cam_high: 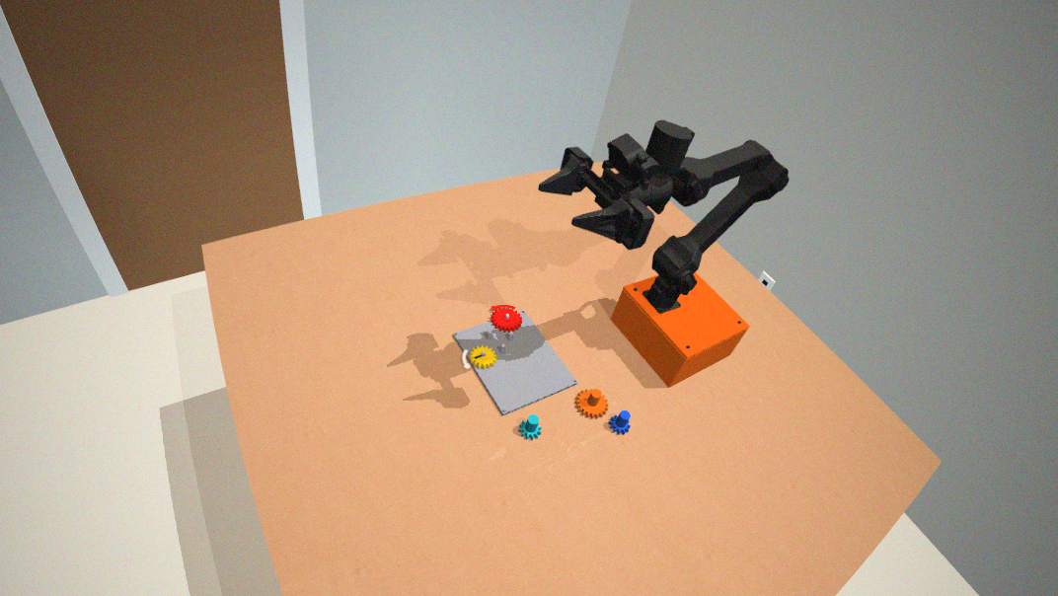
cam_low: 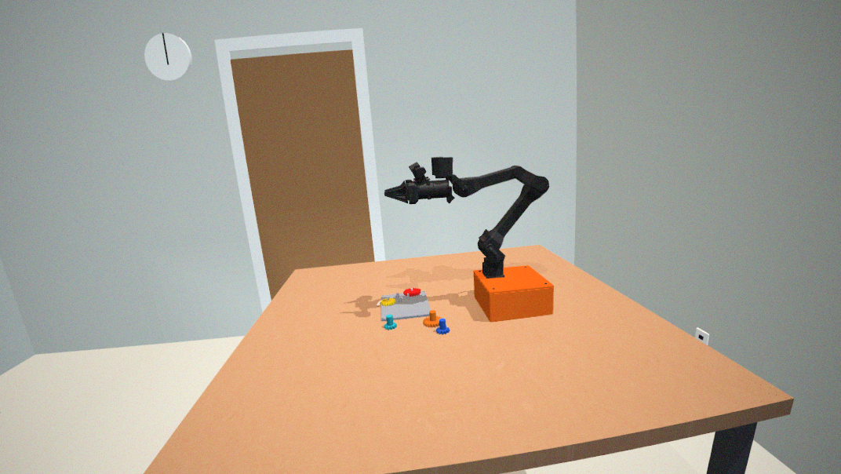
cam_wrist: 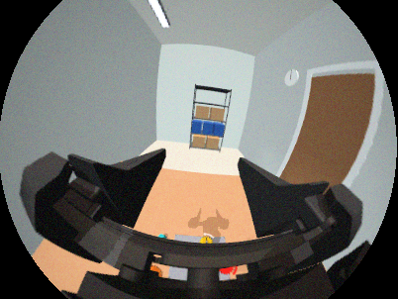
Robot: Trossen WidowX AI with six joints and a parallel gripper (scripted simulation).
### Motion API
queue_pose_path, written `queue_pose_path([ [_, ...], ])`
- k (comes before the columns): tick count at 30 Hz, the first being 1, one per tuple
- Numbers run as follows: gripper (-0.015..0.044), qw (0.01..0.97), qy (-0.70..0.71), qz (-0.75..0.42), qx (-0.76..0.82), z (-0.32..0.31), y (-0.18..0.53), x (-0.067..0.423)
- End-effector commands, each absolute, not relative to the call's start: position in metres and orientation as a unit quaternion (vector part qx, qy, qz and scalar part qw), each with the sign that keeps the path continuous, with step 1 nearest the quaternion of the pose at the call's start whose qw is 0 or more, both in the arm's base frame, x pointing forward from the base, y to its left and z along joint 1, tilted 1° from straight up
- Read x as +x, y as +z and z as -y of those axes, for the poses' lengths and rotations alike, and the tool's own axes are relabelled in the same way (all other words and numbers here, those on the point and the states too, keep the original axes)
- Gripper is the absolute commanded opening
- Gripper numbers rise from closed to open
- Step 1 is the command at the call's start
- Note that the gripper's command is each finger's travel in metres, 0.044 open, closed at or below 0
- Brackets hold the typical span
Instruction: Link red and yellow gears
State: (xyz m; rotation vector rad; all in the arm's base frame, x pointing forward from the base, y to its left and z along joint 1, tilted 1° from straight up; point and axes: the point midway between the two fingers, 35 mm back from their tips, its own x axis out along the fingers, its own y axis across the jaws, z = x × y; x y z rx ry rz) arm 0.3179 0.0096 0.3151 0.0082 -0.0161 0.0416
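Observation:
The grey board (cam_high: 529, 385) (cam_low: 405, 311) lies on the table. The red gear (cam_high: 506, 319) (cam_low: 412, 292) is on a peg at its far edge. The yellow gear (cam_high: 483, 357) (cam_low: 387, 301) with a black stripe is on a peg at its left edge. Empty pegs show between them. A teal gear (cam_high: 530, 426) (cam_low: 389, 322), an orange gear (cam_high: 591, 403) (cam_low: 431, 319) and a blue gear (cam_high: 620, 422) (cam_low: 442, 327) stand on the table in front of the board, knobs up. My gripper (cam_high: 557, 204) (cam_wrist: 202, 156) is open and empty, level, high above the table.
The orange base block (cam_high: 684, 318) (cam_low: 518, 294) carries the arm, right of the board. The arm's shadow falls across the board and pegs. A white arrow (cam_high: 465, 358) lies beside the yellow gear, and a red arrow (cam_high: 494, 307) beside the red gear.

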Motion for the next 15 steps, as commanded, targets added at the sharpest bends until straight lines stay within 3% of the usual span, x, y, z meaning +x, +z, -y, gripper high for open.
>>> queue_pose_path([
  [1, 0.0426, 1.0, 0.022, 0.003, 0.005, -0.011, 0.313, 0.319],
  [8, 0.044, 0.978, 0.074, -0.197, 0.008, -0.052, 0.215, 0.34],
  [15, 0.044, 0.908, 0.109, -0.404, -0.006, -0.093, 0.119, 0.319],
])
